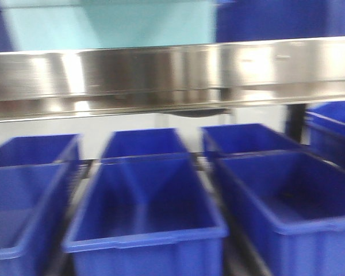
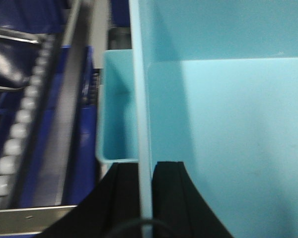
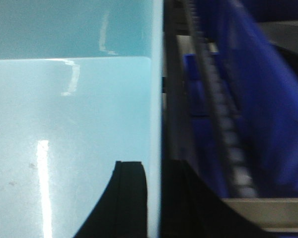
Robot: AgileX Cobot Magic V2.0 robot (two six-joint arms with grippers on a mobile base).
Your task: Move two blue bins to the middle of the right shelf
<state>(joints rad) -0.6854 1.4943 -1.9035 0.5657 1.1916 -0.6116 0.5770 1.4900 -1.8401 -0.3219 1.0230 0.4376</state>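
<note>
Pinches one side wall of pale blue plastic bin (image 2: 228,124) in left jaws; pinches other side wall tight in right jaws.

No text, label, brand, number or sign can be read in any view. Nothing legible is found on the blue bins (image 1: 144,201) or on the steel shelf edge (image 1: 172,72), which are blurred in the front view. Nothing legible is found on the light-blue bin (image 2: 228,124) in either wrist view; only plain walls and glare are seen there.
</note>
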